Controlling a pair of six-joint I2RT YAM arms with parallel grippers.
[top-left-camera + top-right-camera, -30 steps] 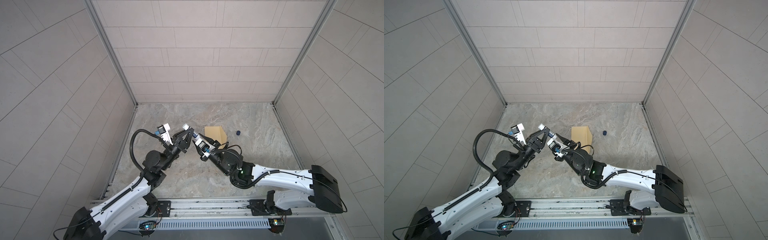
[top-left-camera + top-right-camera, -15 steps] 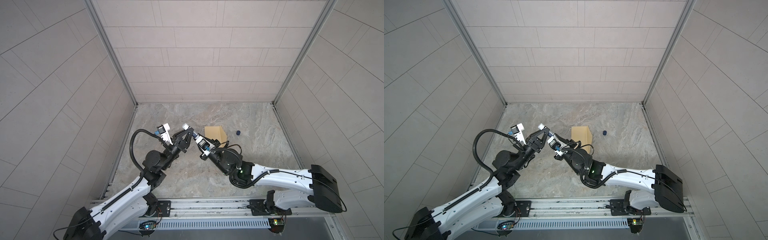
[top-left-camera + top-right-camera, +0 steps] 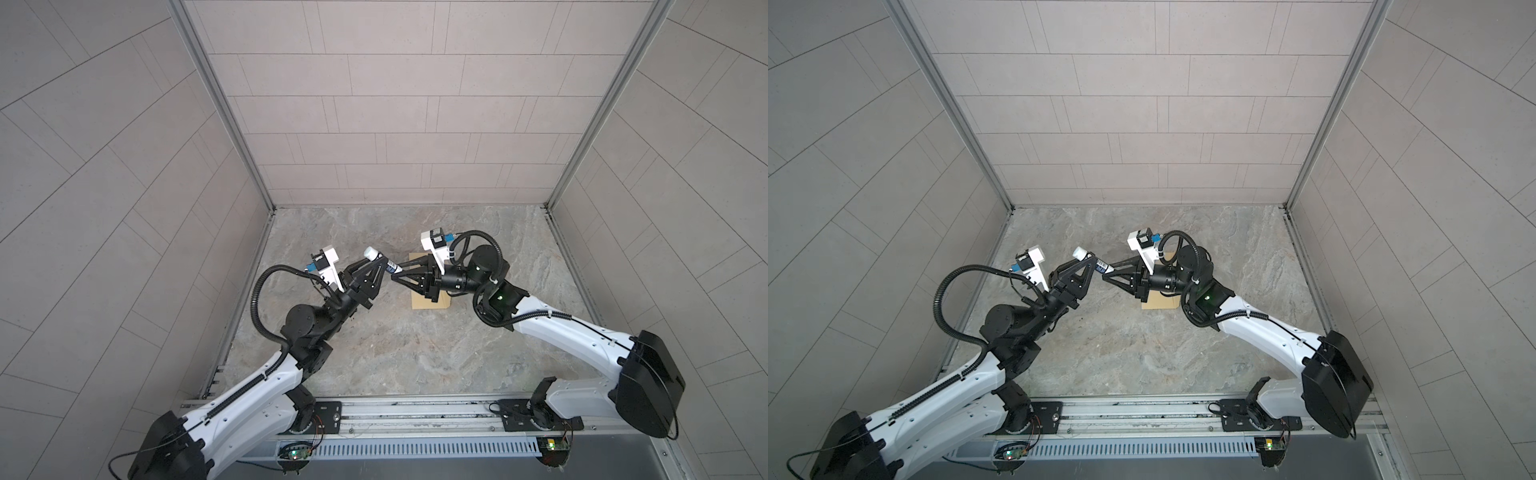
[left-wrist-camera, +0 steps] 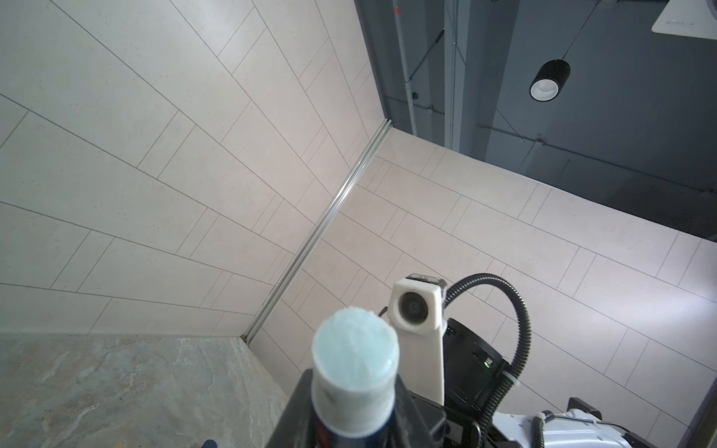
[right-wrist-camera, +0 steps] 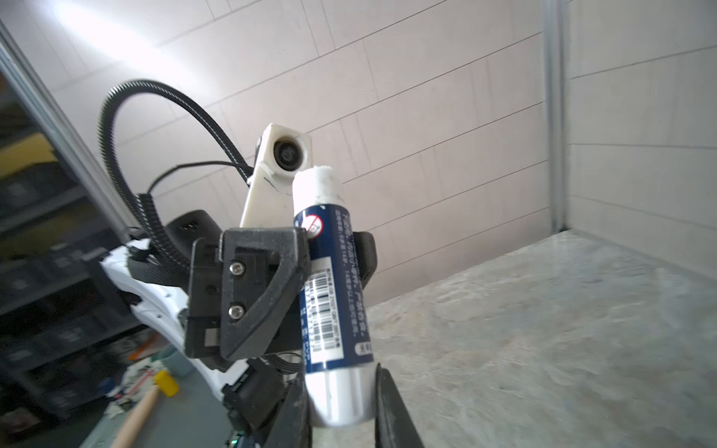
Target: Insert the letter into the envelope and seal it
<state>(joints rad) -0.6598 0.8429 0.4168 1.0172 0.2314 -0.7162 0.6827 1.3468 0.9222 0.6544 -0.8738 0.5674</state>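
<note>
Glue stick (image 5: 333, 287), one smooth blue cylinder with a barcode label, silvery base and chalky white tip, bridges two black claws. The left claw (image 3: 378, 262) is clamped round its body and the right claw (image 3: 395, 273) is closed on its base. One flat tan paper envelope (image 3: 419, 301) lies on the marbled counter (image 3: 415, 353), beneath the right claw's wrist.
</note>
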